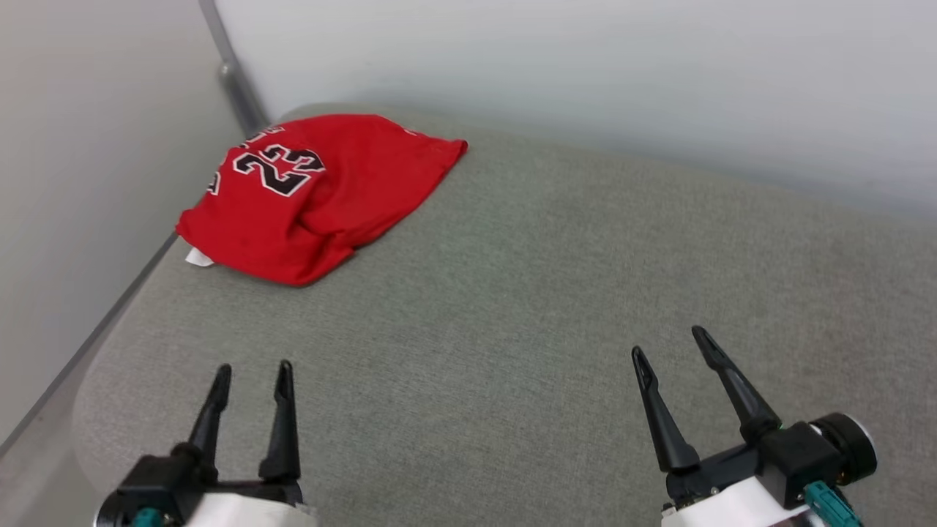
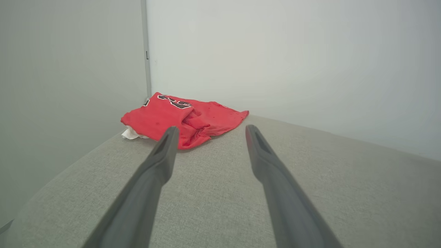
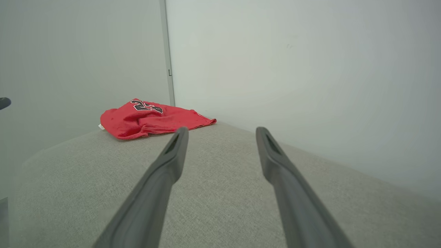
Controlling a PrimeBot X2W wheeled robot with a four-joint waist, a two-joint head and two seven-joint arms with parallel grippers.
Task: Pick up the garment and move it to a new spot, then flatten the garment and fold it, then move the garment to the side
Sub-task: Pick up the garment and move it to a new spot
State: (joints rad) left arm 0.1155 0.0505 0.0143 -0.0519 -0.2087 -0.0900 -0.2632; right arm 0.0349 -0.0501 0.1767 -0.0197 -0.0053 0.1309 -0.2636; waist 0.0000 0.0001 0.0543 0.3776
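Head view: hovering the left gripper [image 1: 254, 366] and right gripper [image 1: 667, 341] low over the near side of the grey desk [image 1: 512, 293], jaws spread wide and gripping nothing. The garment [image 1: 315, 197] is lying bunched at the far left corner, well apart from both.

Left wrist view: aiming open jaws at the garment [image 2: 155, 117]. Probably worth reaching with this arm first, pinching a raised fold rather than flat cloth.

Right wrist view: facing the garment [image 3: 144, 120] off to the left. Likely needing a swing across, keeping clear of the wall [image 3: 310, 86].

We see bright, soft, even light with only faint shadows. In our wrist views the close foreground is slightly blurred.
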